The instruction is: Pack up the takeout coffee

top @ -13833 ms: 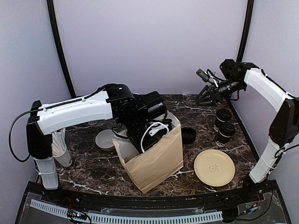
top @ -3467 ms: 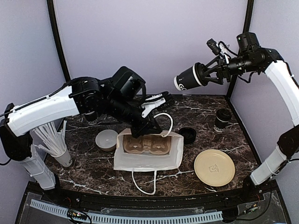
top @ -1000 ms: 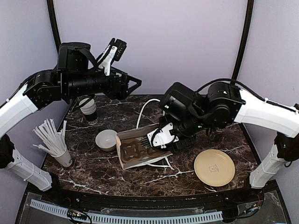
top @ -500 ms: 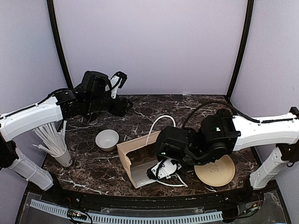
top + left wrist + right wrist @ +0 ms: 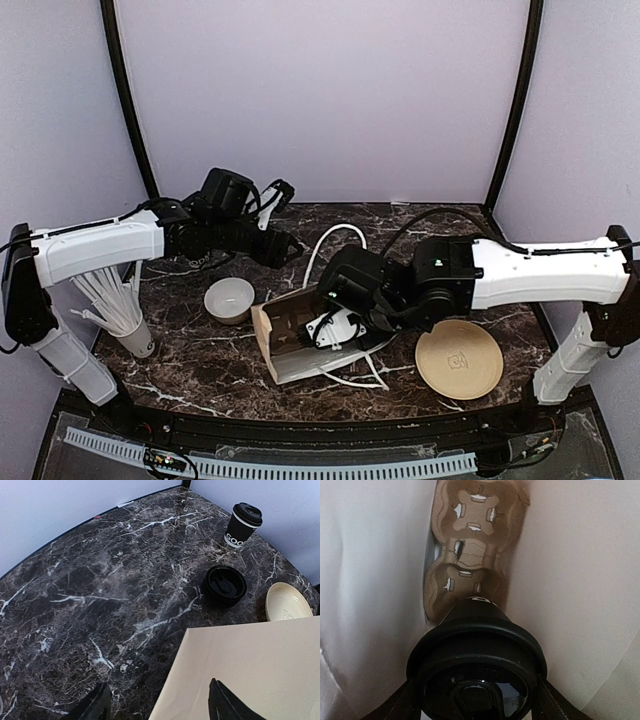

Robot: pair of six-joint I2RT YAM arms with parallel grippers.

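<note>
While the right hand (image 5: 476, 706) is deep inside the paper bag (image 5: 300, 352), its two fingers (image 5: 402, 700) are clamped on either side of a lidded cup (image 5: 476, 677). They hold it just below the lid rim. The cup fills the gap between them, lid toward the wrist and base pointing at the cardboard carrier (image 5: 470, 545) at the bag's far end. Whether the base is seated in a socket cannot be told. Pale bag walls close in on both sides of the cup. From above, the bag lies tipped on its side near the middle of the tabletop (image 5: 100, 580), and the right arm enters it from the right.

The left hand (image 5: 161, 705) hovers over the tabletop just left of its middle with its fingers spread, holding nothing, above the edge of the bag's upper side. The second lidded cup (image 5: 241, 525) stands upright at the far right, well apart from both hands. Nearer than it are a stack of lids (image 5: 224, 583) and then a plate (image 5: 287, 602). A bowl (image 5: 229, 298) sits left of the bag.
</note>
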